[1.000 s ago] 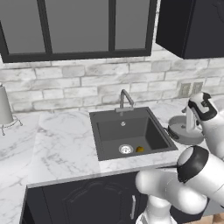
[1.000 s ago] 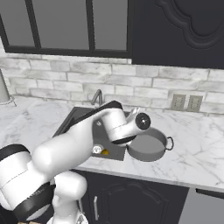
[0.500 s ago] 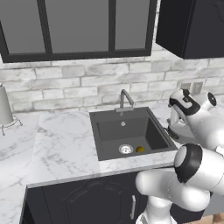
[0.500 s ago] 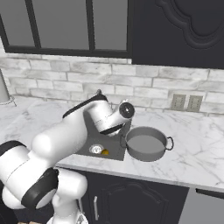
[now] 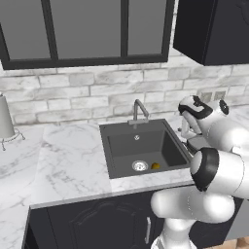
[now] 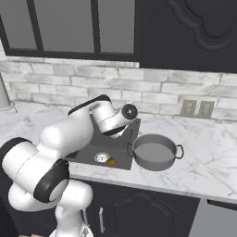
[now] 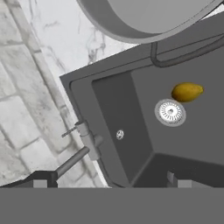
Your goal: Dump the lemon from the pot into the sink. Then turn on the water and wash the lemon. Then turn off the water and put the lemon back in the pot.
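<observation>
Yellow lemon [image 7: 187, 92], one, beside the one drain [image 7: 170, 112] in the sink [image 7: 131, 131]; one pot [image 6: 156, 152]; jaws spread, empty.

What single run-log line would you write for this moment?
lemon: in sink, beside drain | pot: upright on counter, right of sink | faucet: no water running | gripper: fingers open, holding nothing

A white marble counter [image 5: 73, 155] runs beneath a pale grey brick backsplash [image 5: 73, 97], with dark glass-fronted upper cabinets [image 5: 82, 29] and black lower cabinets [image 5: 97, 223].
</observation>
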### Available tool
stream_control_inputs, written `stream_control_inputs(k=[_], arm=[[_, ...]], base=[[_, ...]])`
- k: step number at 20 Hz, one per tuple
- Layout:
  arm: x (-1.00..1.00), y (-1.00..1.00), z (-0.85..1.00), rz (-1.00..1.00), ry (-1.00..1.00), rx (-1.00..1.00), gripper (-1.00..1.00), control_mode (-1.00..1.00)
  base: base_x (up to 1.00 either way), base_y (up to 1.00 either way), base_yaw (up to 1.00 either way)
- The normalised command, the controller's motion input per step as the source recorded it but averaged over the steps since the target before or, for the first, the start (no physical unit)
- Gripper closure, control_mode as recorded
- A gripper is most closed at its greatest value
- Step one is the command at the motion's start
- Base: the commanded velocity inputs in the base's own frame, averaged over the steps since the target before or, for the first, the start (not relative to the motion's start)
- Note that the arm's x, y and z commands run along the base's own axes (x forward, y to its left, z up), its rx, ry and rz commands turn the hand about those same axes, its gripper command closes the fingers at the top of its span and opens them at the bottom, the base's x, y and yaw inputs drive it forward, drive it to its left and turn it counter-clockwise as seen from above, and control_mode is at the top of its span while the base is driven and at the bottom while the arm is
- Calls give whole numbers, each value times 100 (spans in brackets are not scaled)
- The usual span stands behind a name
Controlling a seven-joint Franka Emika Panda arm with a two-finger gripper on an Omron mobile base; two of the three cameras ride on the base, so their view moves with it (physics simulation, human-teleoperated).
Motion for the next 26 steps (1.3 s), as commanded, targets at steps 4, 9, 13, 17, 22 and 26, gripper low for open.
stream_control_inputs(k=[4, 9, 13, 17, 22, 26], arm=[[4, 10, 0, 4, -7, 0, -100, -100], [0, 10, 0, 10, -9, 0, -100, -100], [6, 19, 0, 12, -2, -3, -100, -100], [6, 23, 0, 9, 0, -6, -100, -100], [5, 32, 0, 5, 0, -7, -100, -100], [4, 30, 0, 4, 0, -7, -100, -100]], base=[[0, 0, 0], [0, 0, 0], [0, 0, 0], [0, 0, 0], [0, 0, 0], [0, 0, 0]])
